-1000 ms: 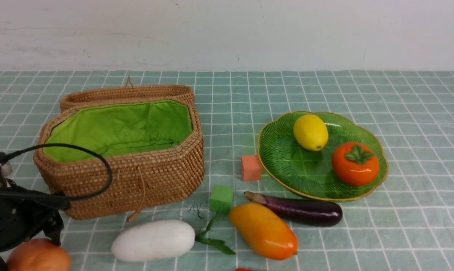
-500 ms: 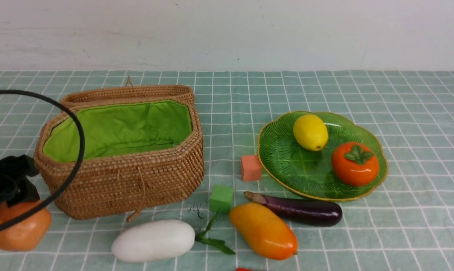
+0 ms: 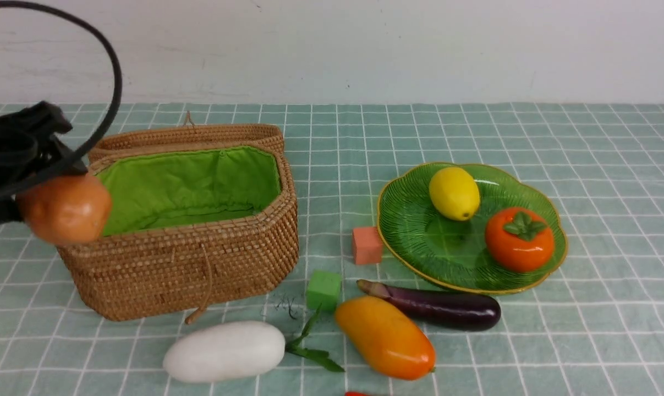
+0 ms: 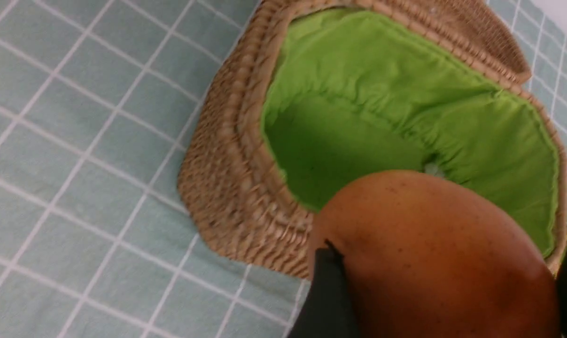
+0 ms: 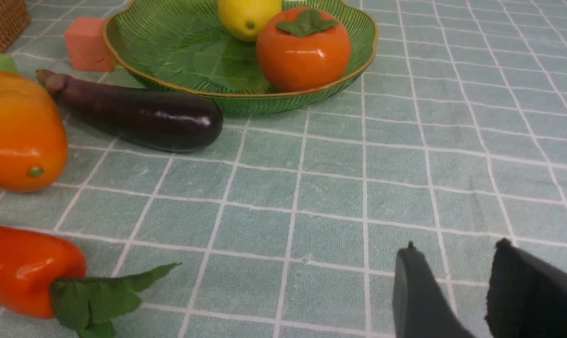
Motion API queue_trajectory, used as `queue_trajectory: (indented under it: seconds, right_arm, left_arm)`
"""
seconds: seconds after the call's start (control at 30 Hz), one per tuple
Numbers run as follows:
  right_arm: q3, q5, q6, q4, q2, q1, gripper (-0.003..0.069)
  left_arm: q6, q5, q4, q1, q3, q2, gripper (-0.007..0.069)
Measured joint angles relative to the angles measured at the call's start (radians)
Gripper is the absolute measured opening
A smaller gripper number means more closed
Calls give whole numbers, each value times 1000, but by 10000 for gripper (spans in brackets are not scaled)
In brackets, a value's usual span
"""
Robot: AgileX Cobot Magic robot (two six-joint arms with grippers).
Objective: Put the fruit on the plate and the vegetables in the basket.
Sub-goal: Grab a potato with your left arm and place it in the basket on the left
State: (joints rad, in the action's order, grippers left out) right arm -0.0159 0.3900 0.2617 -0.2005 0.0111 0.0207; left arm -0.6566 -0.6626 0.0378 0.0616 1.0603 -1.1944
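Observation:
My left gripper (image 3: pixel 45 187) is shut on the brown-orange potato (image 3: pixel 65 209), held in the air at the left end of the wicker basket (image 3: pixel 199 258). The left wrist view has the potato (image 4: pixel 429 253) between the black fingers (image 4: pixel 328 286), over the near rim of the green-lined basket (image 4: pixel 227 188). The lemon (image 3: pixel 454 193) and persimmon (image 3: pixel 520 239) sit on the green plate (image 3: pixel 436 247). Mango (image 3: pixel 385 336), eggplant (image 3: pixel 436 307) and white radish (image 3: pixel 224 352) lie on the cloth in front. A red-orange carrot-like piece (image 5: pixel 25 277) lies nearest. My right gripper (image 5: pixel 457 246) is open over bare cloth.
A salmon cube (image 3: pixel 367 245) stands beside the plate's left edge and a green cube (image 3: pixel 323 290) between basket and mango. The basket's lid (image 3: pixel 188 137) lies folded back behind it. A black cable (image 3: pixel 111 71) loops above my left arm. A white wall closes the back.
My left gripper has lifted the potato off the cloth at the front left and carried it up and forward to the basket's left end. Nothing else moved.

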Motion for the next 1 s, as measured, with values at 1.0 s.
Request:
queue_trajectory:
  seconds: [1.0]
  right_arm:
    - [0, 0, -1, 0, 0, 0, 242]
  left_arm:
    - [58, -35, 144, 0, 265, -340, 657]
